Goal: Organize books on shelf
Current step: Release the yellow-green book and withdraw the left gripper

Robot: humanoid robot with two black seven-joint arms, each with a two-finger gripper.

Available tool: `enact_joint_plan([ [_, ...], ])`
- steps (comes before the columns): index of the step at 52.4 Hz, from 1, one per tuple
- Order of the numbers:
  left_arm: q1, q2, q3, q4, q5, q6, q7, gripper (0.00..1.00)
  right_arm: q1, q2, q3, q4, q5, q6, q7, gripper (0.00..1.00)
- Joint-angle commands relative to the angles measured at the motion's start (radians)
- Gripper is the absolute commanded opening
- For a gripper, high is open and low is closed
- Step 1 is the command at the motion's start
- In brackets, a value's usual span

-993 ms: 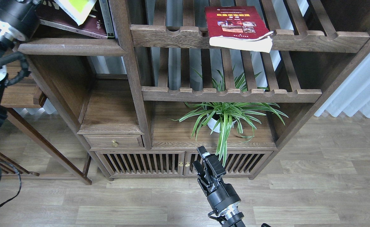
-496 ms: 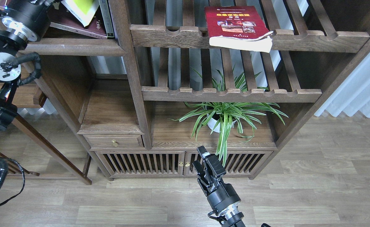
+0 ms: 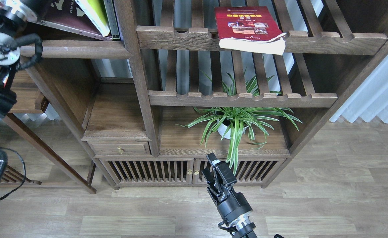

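Right gripper [image 3: 215, 173], lower centre of frame: low in front of the cabinet doors, fingers wide open, grasping nothing. Judged parked out of the way.

Left gripper: the arm's wrist runs out past the upper left corner, so the fingers are not in view and their state cannot be told. Judged to be working at the books there.

Shelf [image 3: 76, 49], upper left: solid plank with a thick rounded lip. 2 of the 3 books are on it: maroon book [image 3: 66, 16] tilted, yellow-green book [image 3: 94, 13] leaning over it toward the thin upright books [image 3: 112, 18] against the post. The lean suggests neither is settled upright yet.

Red book [image 3: 246, 26], upper centre: lying flat on the slatted rack [image 3: 329, 41], page edge overhanging the front rail. Well apart from the other 2; judged not yet moved.

Potted plant [image 3: 237, 124], centre, untouched.
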Motion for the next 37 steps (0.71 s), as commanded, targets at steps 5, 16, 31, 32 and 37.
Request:
enact_joint_plan([
  [5,-0.061,0.001,-0.013,0.001,-0.005,0.002,0.001,0.45,-0.008,0.0,-0.001,0.002,-0.001,0.0,0.0,0.87],
  [16,-0.105,0.006,-0.042,0.001,-0.008,0.002,0.006,0.46,-0.014,0.0,-0.001,0.002,-0.001,0.0,0.0,0.87],
  [31,-0.111,0.017,-0.074,-0.002,-0.008,-0.002,0.015,0.48,-0.014,0.0,-0.001,0.002,-0.001,0.0,0.0,0.87],
  [32,-0.111,0.018,-0.076,-0.004,-0.008,-0.007,0.017,0.48,-0.014,0.0,-0.001,0.002,-0.001,0.0,0.0,0.87],
  [37,-0.1,0.038,-0.071,-0.012,-0.009,-0.013,0.02,0.49,-0.014,0.0,-0.001,0.002,-0.003,0.0,0.0,0.87],
])
